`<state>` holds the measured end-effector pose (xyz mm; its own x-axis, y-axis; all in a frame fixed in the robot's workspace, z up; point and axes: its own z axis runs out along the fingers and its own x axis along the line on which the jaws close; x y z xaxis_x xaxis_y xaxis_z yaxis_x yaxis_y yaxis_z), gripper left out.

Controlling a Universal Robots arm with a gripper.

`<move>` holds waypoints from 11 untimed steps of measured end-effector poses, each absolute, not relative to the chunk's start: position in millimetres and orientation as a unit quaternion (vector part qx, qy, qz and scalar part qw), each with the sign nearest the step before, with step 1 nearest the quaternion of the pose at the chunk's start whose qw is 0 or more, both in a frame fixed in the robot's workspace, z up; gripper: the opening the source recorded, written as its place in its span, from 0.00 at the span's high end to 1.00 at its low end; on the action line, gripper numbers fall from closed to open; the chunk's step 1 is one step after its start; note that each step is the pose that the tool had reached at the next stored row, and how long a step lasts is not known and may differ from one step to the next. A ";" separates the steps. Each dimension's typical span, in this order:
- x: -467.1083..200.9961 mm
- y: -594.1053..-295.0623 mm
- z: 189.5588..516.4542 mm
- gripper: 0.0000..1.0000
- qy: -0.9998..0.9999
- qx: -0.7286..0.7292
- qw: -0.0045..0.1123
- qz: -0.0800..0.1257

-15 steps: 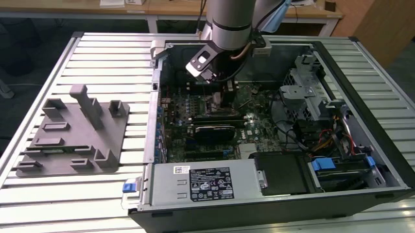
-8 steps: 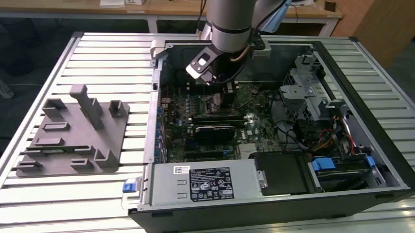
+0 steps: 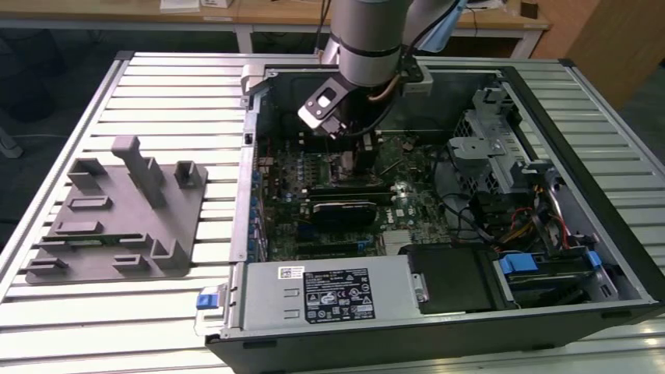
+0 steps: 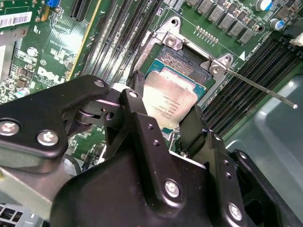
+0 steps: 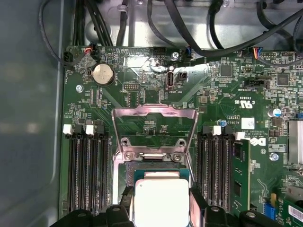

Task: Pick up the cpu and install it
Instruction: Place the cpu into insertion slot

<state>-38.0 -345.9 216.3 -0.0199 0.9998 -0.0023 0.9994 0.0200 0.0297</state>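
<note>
The gripper (image 4: 165, 111) pinches the cpu (image 4: 171, 97) by two edges right over the open socket (image 4: 185, 61), whose cover (image 5: 154, 110) stands raised. Pickup looks done; clamping is not.

With the cpu (image 4: 170, 97) in its grip, the claw (image 5: 161, 197) is hemmed by memory slots (image 5: 85, 170) on both sides, flipped-back socket frame (image 5: 154, 127) beyond.

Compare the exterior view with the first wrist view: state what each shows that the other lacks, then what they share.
Exterior view: the robot arm, the grey holder block on the slatted table, and the computer's power supply. First wrist view: the coin cell battery, the raised socket load plate, and the cpu held in the end effector. Shared: the green motherboard inside the computer case.
</note>
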 end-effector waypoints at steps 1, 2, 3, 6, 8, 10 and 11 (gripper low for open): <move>-38.0 -345.7 215.7 0.45 0.714 0.700 0.011 0.010; -38.0 -345.4 215.2 0.45 0.714 0.700 0.011 0.010; -38.0 -345.2 214.6 0.45 0.714 0.700 0.011 0.010; -38.0 -344.5 212.9 0.45 0.714 0.700 0.011 0.010; -38.0 -344.1 211.6 0.45 0.714 0.700 0.011 0.010; -38.4 -343.6 210.2 0.45 0.714 0.700 0.011 0.010; -38.8 -343.4 209.6 0.45 0.714 0.700 0.011 0.010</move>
<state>-38.8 -343.4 209.6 -0.0199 0.9998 -0.0023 0.9994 0.0200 0.0296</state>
